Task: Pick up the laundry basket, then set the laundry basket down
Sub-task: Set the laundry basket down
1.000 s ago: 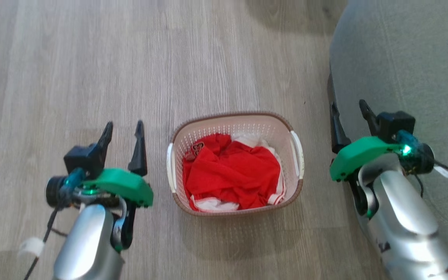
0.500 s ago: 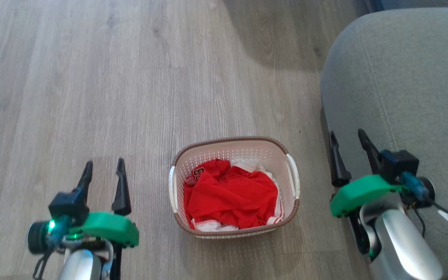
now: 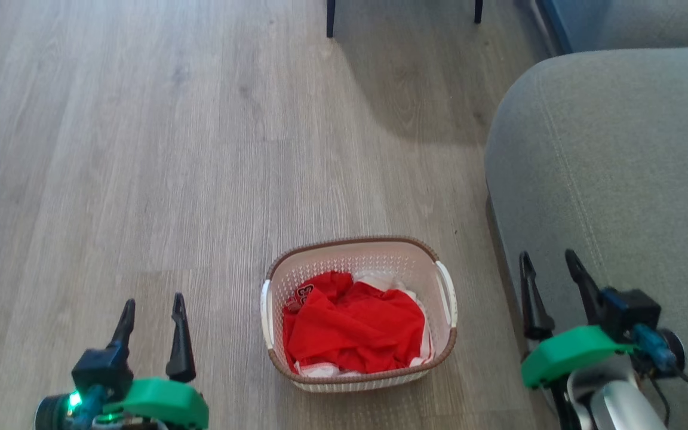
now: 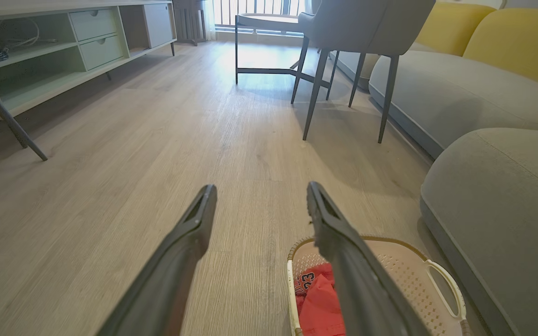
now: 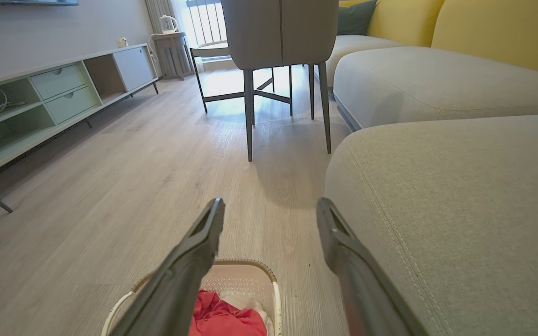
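The laundry basket (image 3: 357, 263) is cream-white perforated plastic with a brown rim, white side handles and red clothing inside. It stands on the wooden floor near the bottom middle of the head view. My left gripper (image 3: 153, 304) is open, off to the basket's left and apart from it. On the basket's other side my right gripper (image 3: 550, 258) is open, close to the grey sofa, holding nothing. In the left wrist view the basket (image 4: 404, 273) lies low right, behind my right finger. The right wrist view shows the basket (image 5: 243, 280) at the bottom, between and below the fingers.
A grey sofa seat (image 3: 613, 161) fills the right side, close beside the basket. A grey chair (image 5: 278, 32) on thin dark legs stands farther ahead. A low pale-green cabinet (image 4: 63, 51) runs along the left wall. Yellow sofa cushions (image 4: 512, 37) sit at the far right.
The head view has tilted up, so basket and grippers sit lower in the picture and chair legs appear at the top. Both grippers stay open beside the basket.
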You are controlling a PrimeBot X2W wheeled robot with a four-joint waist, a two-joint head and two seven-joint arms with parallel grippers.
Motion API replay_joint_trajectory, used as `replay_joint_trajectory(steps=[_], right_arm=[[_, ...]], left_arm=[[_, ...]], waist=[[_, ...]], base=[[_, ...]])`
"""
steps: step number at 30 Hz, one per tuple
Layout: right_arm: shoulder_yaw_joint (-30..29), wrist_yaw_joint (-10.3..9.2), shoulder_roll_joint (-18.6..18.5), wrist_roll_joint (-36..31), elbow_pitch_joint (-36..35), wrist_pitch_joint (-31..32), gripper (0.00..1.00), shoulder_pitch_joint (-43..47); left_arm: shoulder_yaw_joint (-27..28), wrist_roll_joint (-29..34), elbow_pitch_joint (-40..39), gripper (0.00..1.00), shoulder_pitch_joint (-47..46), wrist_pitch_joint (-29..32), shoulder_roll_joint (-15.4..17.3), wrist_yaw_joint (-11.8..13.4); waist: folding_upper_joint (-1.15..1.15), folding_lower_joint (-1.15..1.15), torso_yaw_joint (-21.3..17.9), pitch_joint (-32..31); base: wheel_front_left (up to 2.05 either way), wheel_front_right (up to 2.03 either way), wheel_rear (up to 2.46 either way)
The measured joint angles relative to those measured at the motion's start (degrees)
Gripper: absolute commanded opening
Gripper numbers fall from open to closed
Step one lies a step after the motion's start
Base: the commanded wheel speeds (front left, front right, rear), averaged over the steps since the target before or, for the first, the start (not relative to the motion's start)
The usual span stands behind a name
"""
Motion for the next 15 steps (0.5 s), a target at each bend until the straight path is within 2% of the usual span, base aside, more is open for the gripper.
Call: replay_joint_trajectory(steps=[15], right_arm=[[-1.1,0.00,0.6,0.0,-0.9,0.0,1.00,3.4]], left_arm=[[0.0,0.0,-1.3,1.00,3.5,0.0,0.0,0.4]], waist=[[0.00,0.00,0.0,-2.4]], base=[[0.00,0.00,0.00]])
